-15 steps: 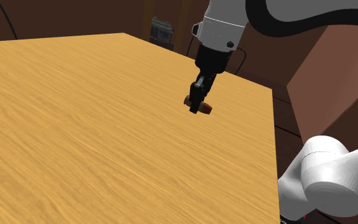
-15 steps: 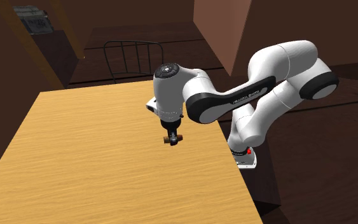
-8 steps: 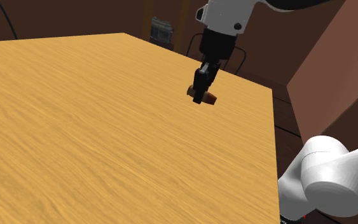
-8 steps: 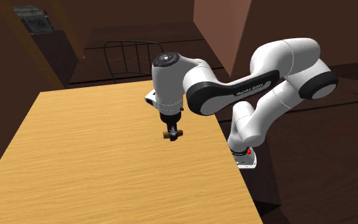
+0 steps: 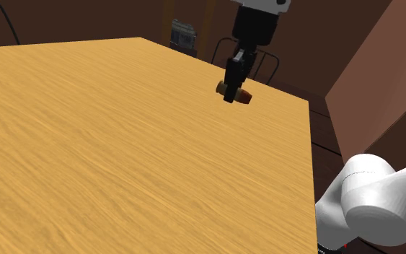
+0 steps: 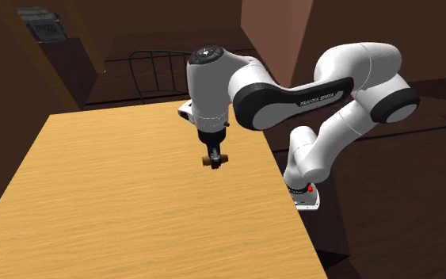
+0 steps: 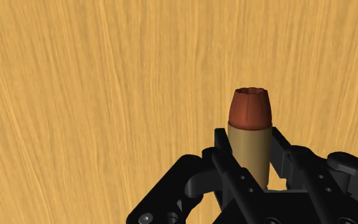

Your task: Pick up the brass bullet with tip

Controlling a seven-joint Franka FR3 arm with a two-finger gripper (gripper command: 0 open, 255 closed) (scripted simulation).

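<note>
The bullet (image 7: 250, 133) has a tan brass case and a reddish-brown tip. It sits crosswise between my black fingers, tip sticking out past them. My gripper (image 7: 252, 156) is shut on it. In the shoulder view the gripper (image 5: 231, 92) hangs above the wooden table (image 5: 107, 151) near its far right corner, with the bullet (image 5: 240, 94) held clear of the surface. The second exterior view shows the gripper (image 6: 214, 159) and the bullet (image 6: 215, 161) lifted above the table's right side (image 6: 134, 206).
A dark wire chair (image 6: 162, 75) stands behind the table's far edge. A brown wall block (image 5: 381, 79) rises at the shoulder view's right, beside my white arm base (image 5: 371, 206). A grey box (image 5: 183, 34) sits in the dim background.
My gripper has risen with the bullet held in it, moving up and away from the table surface over the last second.
</note>
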